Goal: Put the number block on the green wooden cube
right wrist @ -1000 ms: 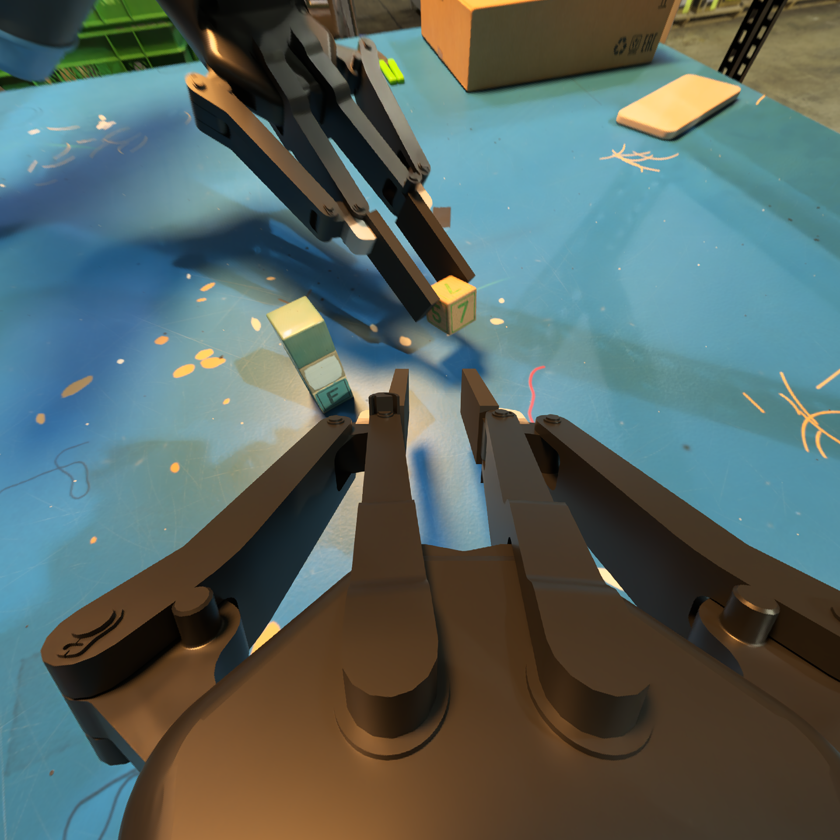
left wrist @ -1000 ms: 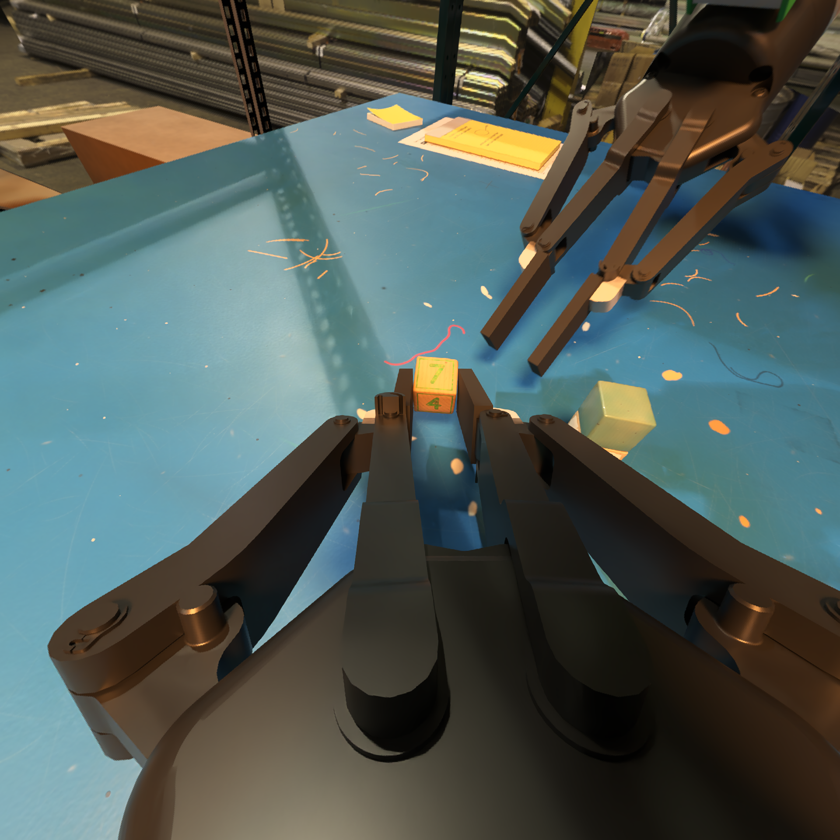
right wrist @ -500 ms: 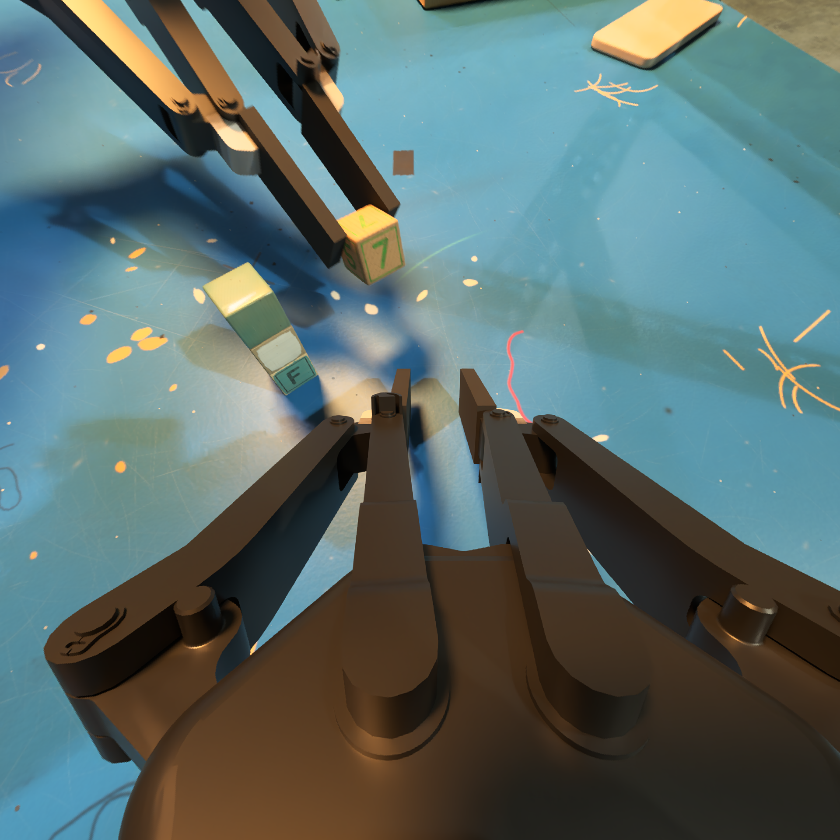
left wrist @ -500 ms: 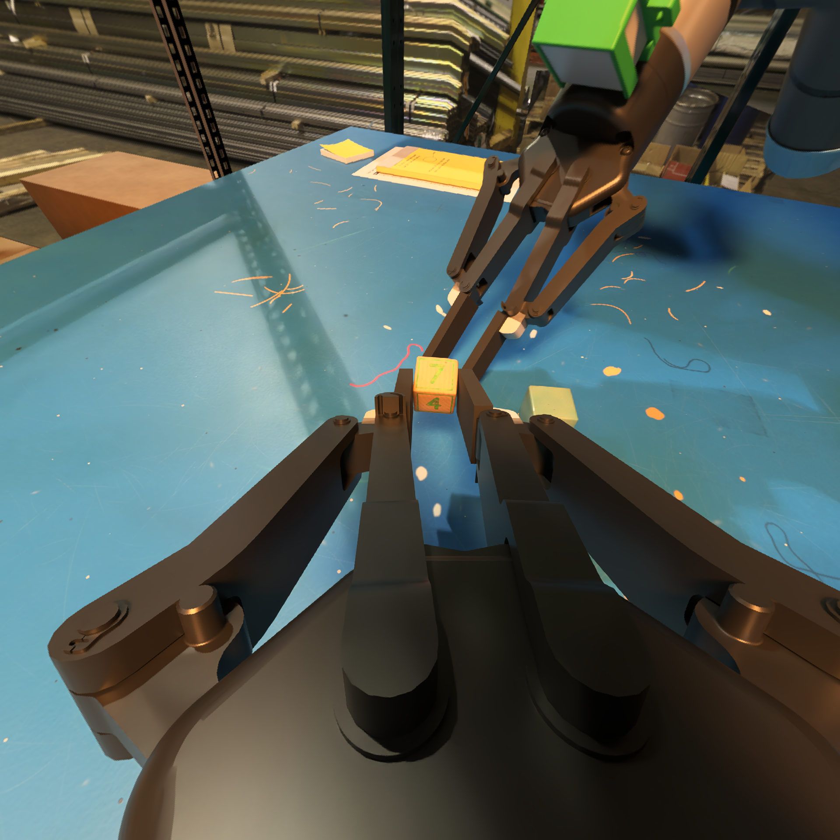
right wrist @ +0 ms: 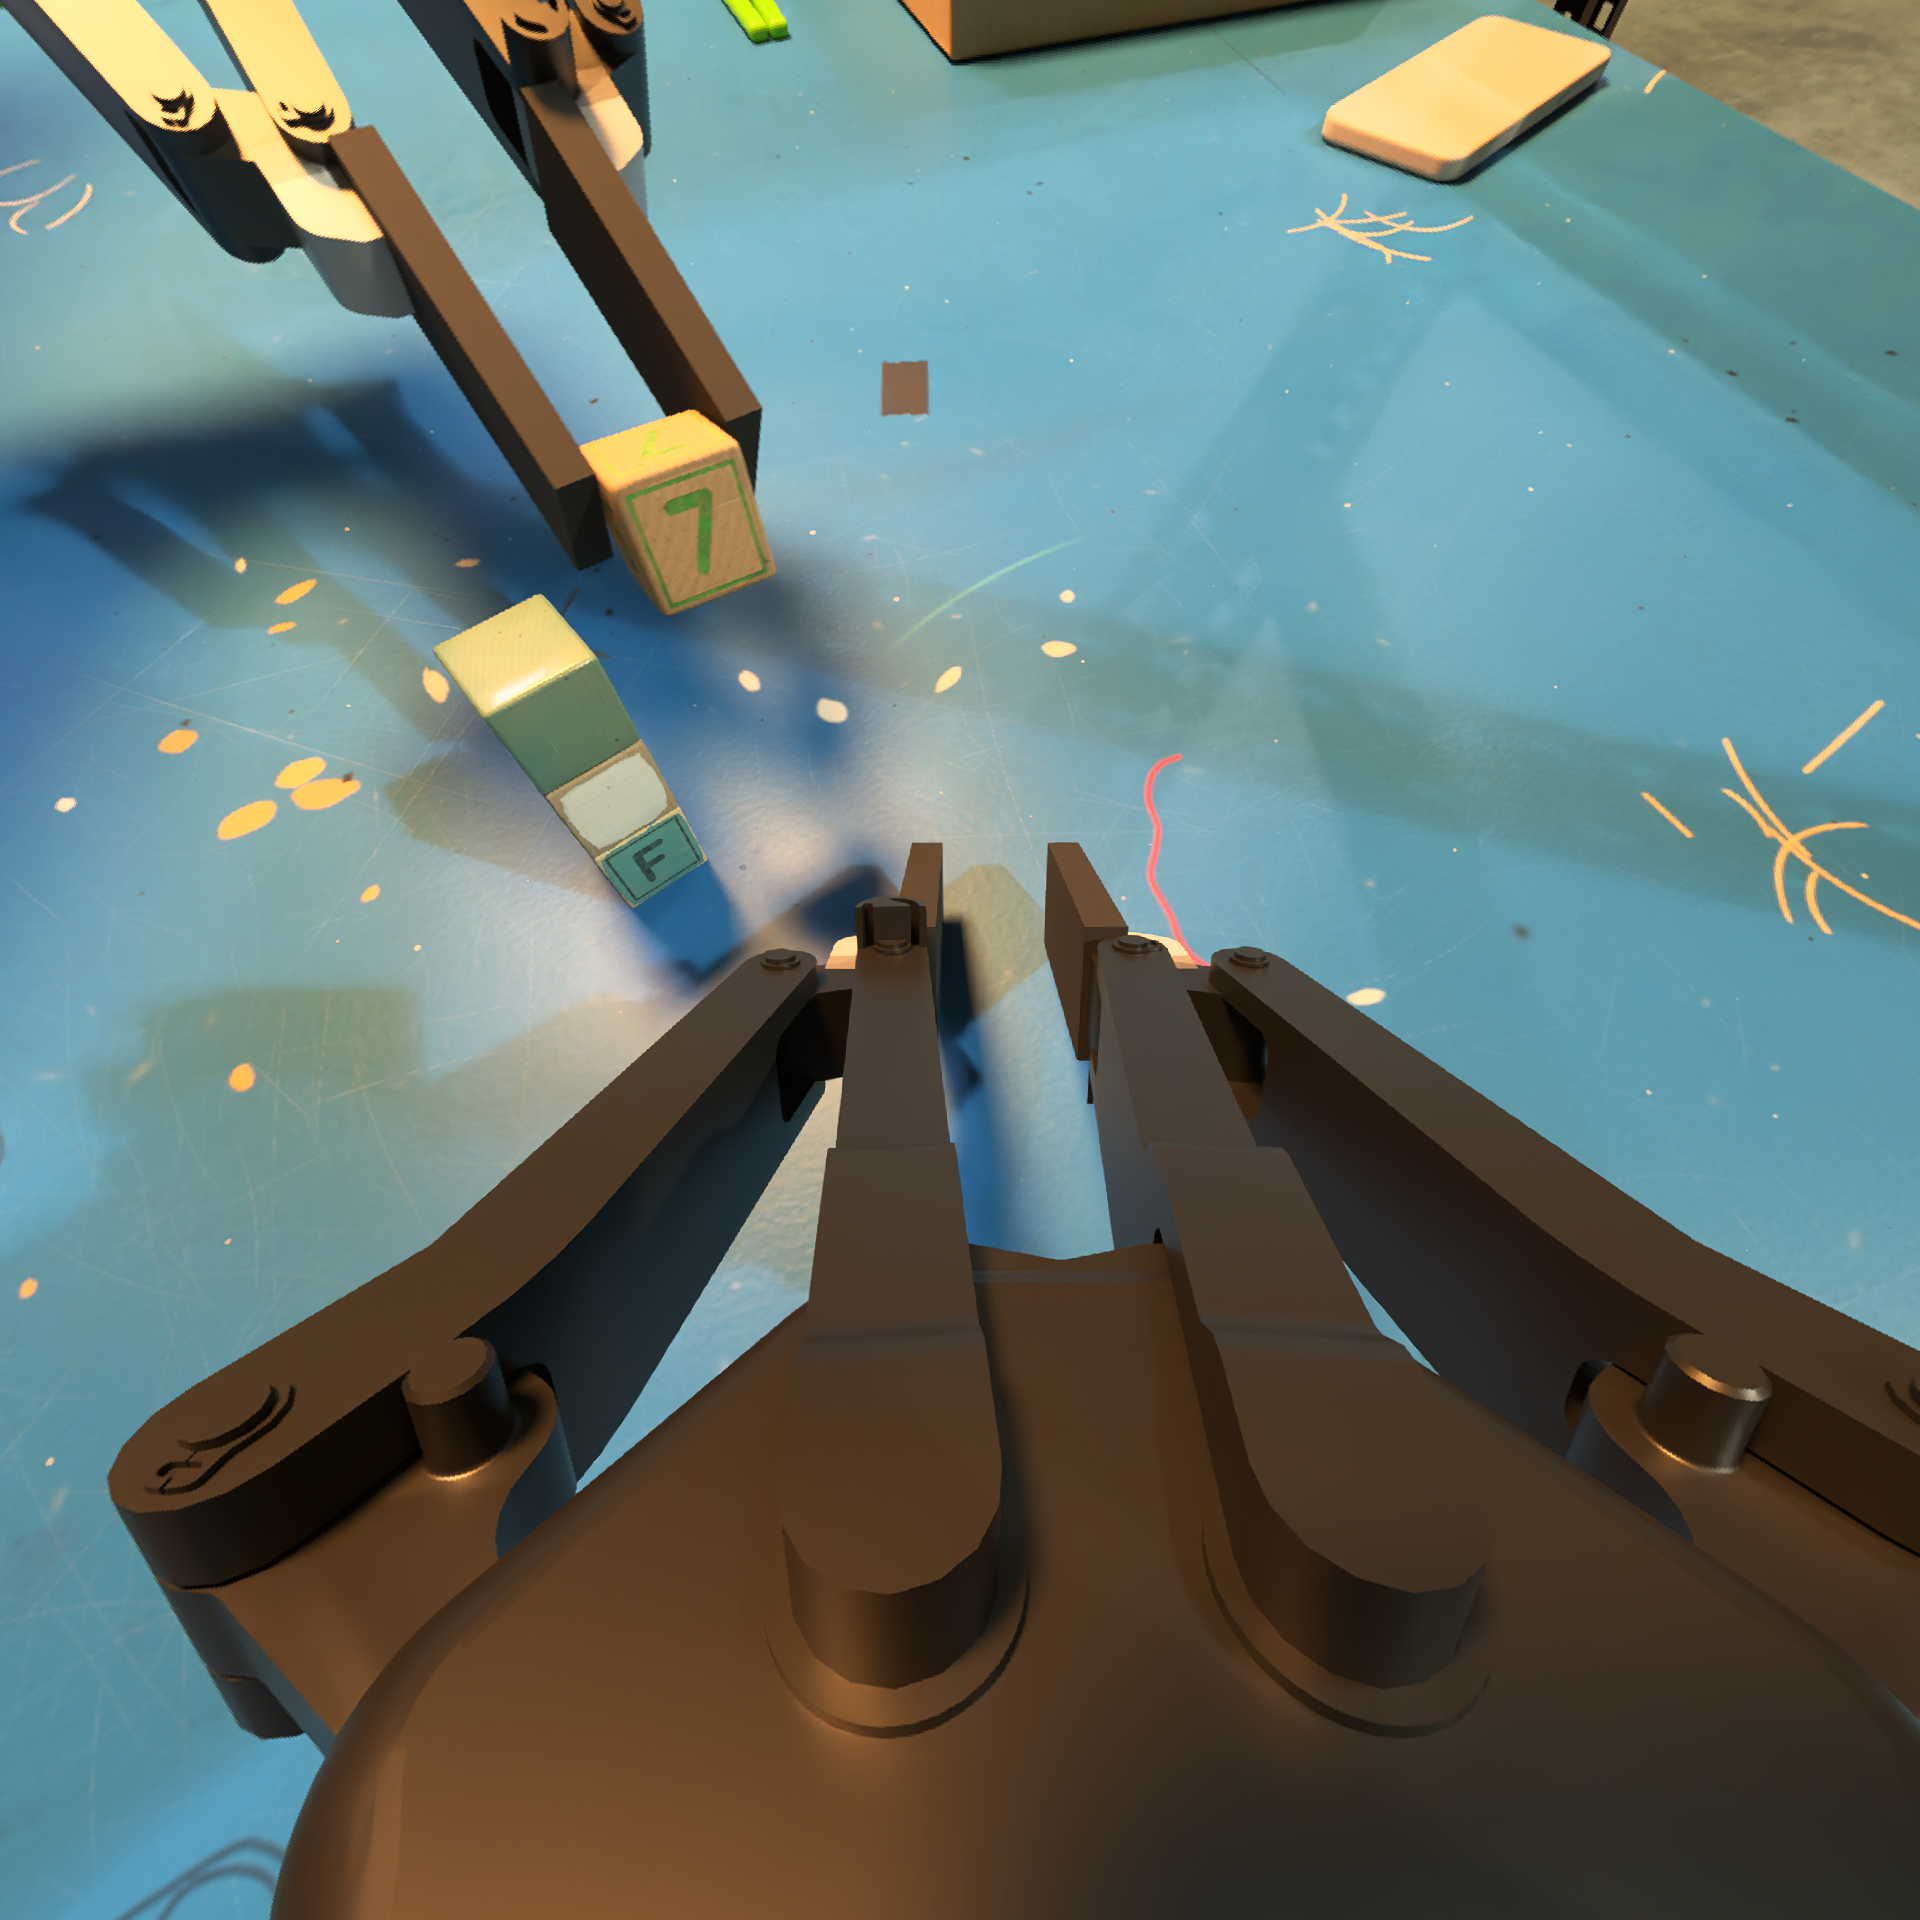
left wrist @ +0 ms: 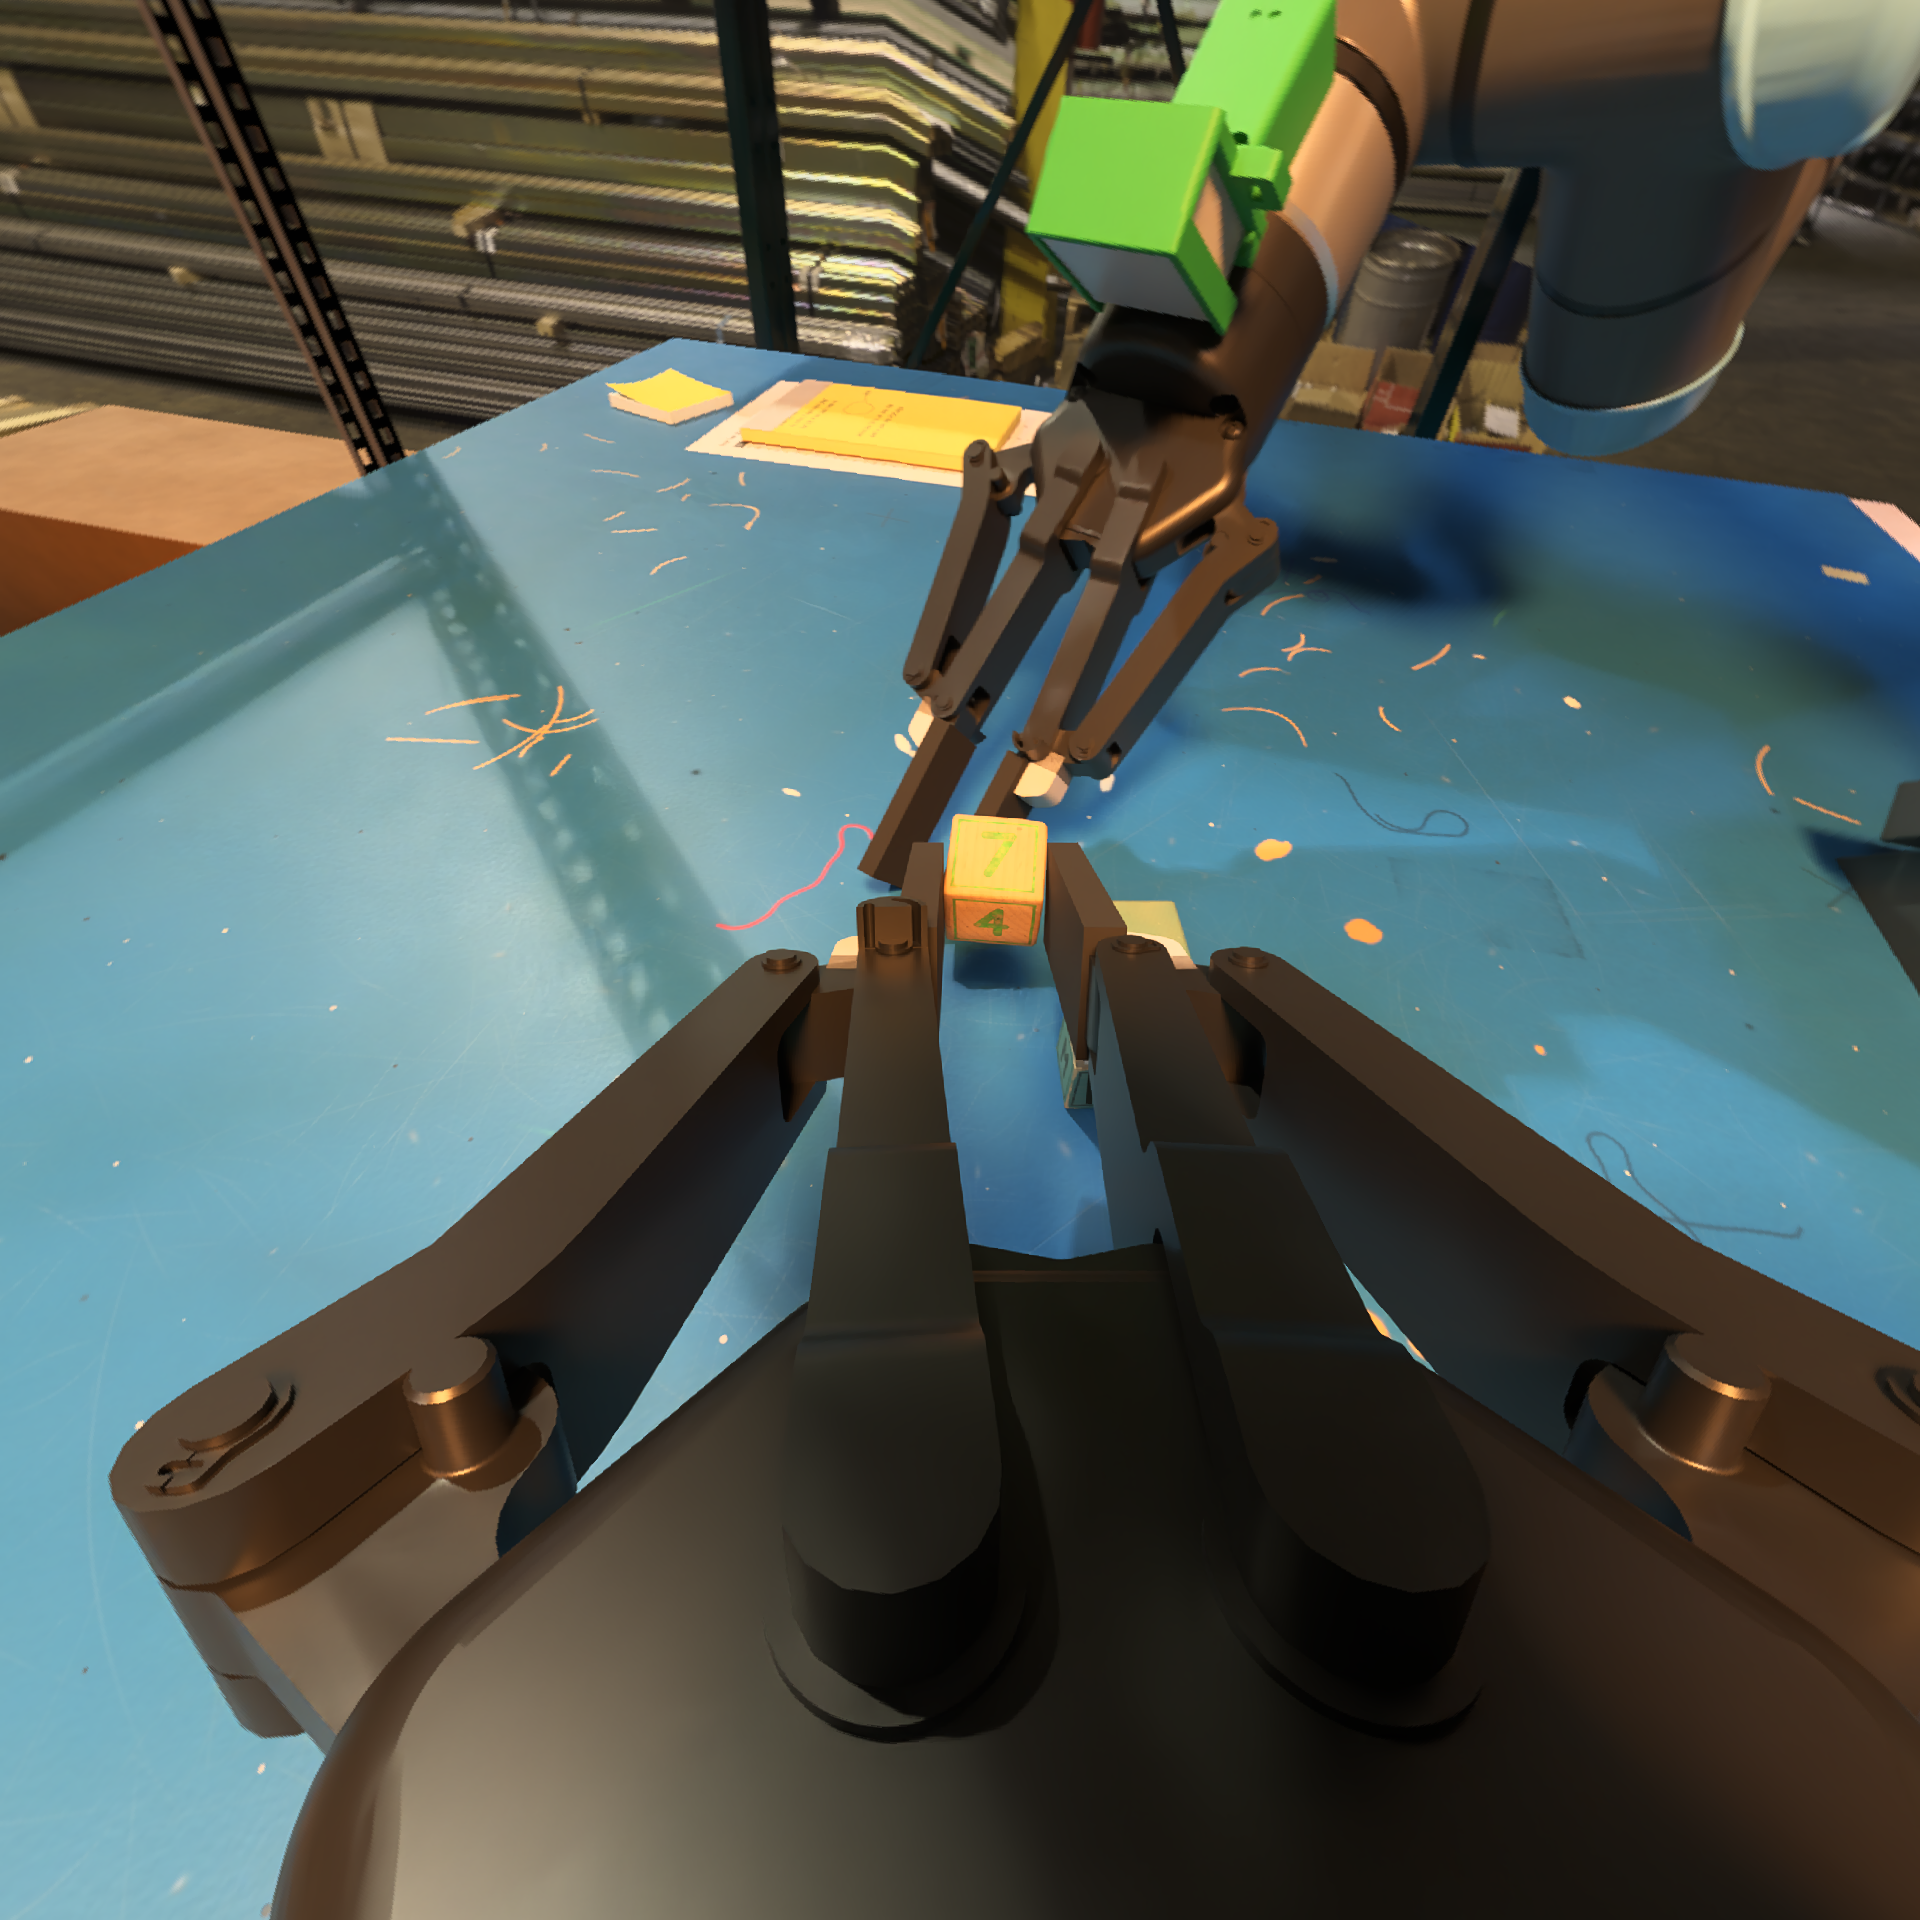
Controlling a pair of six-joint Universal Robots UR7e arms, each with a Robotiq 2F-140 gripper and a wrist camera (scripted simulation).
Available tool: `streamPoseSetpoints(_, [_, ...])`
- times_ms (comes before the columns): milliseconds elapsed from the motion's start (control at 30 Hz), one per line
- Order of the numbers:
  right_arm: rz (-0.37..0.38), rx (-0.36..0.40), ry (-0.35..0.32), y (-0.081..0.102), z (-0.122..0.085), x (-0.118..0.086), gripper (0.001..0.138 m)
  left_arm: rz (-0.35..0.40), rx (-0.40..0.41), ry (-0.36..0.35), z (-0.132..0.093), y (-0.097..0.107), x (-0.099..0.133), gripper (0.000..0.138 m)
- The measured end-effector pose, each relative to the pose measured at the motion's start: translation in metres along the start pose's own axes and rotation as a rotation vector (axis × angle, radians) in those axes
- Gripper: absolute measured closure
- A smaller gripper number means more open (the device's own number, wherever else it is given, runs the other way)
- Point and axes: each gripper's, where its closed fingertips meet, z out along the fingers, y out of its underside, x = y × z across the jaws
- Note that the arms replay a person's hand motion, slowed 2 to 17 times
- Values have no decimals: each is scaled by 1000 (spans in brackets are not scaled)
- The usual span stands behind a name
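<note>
My left gripper (left wrist: 994,868) is shut on the number block (left wrist: 992,883), a yellow wooden cube with green numerals, and holds it above the blue table (left wrist: 416,1039). In the right wrist view the block (right wrist: 691,520) hangs up and to the right of the green wooden cube (right wrist: 520,649), apart from it. The green cube tops a leaning stack on a white block (right wrist: 613,800) and a teal letter block (right wrist: 652,860). In the left wrist view the green cube (left wrist: 1148,920) peeks out behind my right finger. My right gripper (right wrist: 995,868) is open and empty, low over the table.
A yellow book (left wrist: 883,426) and a sticky-note pad (left wrist: 670,395) lie at the table's far edge. A cardboard box (right wrist: 1091,21) and a beige flat pad (right wrist: 1465,94) sit at the other end. A pink thread (right wrist: 1158,821) lies by my right gripper.
My left gripper has risen with the number block and carried it closer to the stack. The right gripper has drawn back a little and stays open.
</note>
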Motion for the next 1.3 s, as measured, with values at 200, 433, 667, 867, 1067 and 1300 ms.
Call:
streamPoseSetpoints(200, [6, 5, -14, 0, 0, -1, 111, 73, -14, 17, -1, 0, 8, 112])
streamPoseSetpoints(433, [-13, 3, -5, 0, 1, -2, 109, 121, 10, 42, -3, -6, 18, 112])
streamPoseSetpoints(667, [-28, 2, 10, 0, 1, -2, 109, 150, -15, 32, -5, -7, 21, 112])
streamPoseSetpoints(867, [-22, 2, 5, 0, 1, -2, 109, 142, -40, 7, -9, -10, 19, 112])
streamPoseSetpoints(1067, [-21, 2, 3, 0, 1, -2, 109, 80, -75, 14, -12, -14, 21, 112])
streamPoseSetpoints(1300, [-16, 3, -1, 0, 1, -2, 109, 9, -118, 58, -13, -17, 31, 112])
